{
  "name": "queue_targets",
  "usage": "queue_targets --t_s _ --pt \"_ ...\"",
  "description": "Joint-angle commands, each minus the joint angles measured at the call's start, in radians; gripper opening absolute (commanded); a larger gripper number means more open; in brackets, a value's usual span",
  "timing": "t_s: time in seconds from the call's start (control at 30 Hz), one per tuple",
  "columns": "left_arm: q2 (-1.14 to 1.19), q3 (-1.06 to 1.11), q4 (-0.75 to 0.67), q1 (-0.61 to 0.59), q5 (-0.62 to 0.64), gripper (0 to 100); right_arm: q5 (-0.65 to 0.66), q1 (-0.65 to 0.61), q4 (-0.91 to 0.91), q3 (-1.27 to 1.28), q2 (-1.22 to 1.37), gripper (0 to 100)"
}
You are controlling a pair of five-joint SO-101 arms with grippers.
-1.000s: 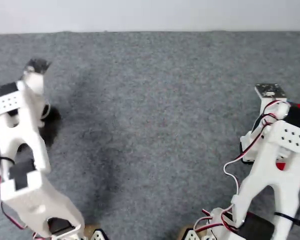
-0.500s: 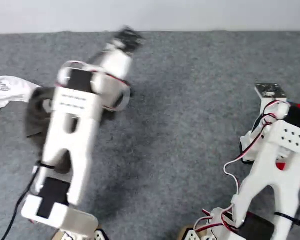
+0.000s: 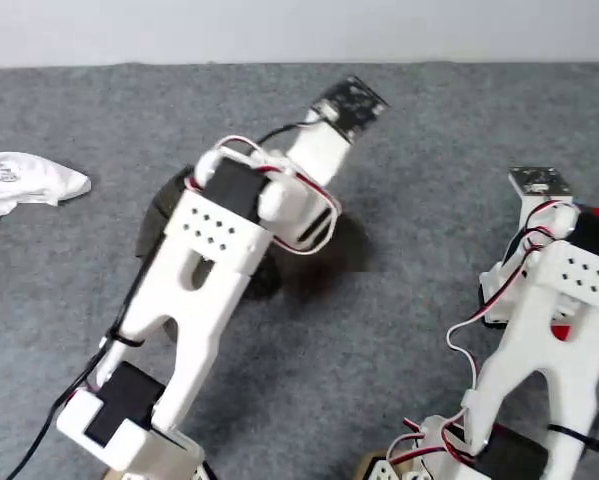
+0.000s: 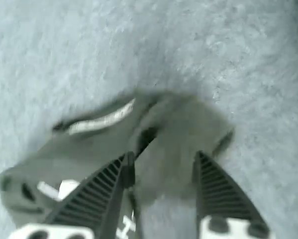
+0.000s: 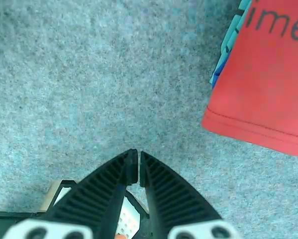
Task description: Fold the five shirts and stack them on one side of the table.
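Right gripper [image 5: 139, 152] rests with fingers together over the grey table [image 3: 429, 150], the folded red shirt [image 5: 268, 74] near it. Farther out, the left gripper [image 4: 161, 159] is letting go of the dark grey shirt [image 4: 178, 124] mid-table; a crumpled white shirt [image 3: 24, 182] lies well apart on its outer side

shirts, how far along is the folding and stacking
Done: a red shirt lies flat atop teal cloth on the right. Under way: the left pincer is letting go of a dark grey shirt, unfolded. Left: folding that one and the crumpled white shirt at the left.
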Motion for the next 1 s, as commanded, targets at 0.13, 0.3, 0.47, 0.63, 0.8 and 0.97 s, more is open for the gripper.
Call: queue_targets --t_s 0.13,0.3,0.47,0.63,0.8,0.97 --pt "-0.057 -0.021 0.172 -0.109 -0.009 21 -0.011 -0.012 0.038 -0.003 -0.044 0.9" --pt "-0.055 0.193 0.120 -0.190 -0.069 22 -0.011 -0.012 0.038 -0.003 -0.044 0.9" --pt "-0.055 0.424 -0.034 -0.295 -0.138 22 -0.011 -0.012 0.038 -0.003 -0.044 0.9" --pt "-0.054 0.642 -0.245 -0.354 -0.161 22 -0.011 -0.012 0.038 -0.003 -0.044 0.9" --pt "-0.054 0.800 -0.420 -0.351 -0.161 19 -0.011 -0.012 0.038 -0.003 -0.044 0.9" --pt "-0.068 0.733 -0.391 -0.358 -0.192 1 -0.011 -0.012 0.038 -0.003 -0.044 0.9"
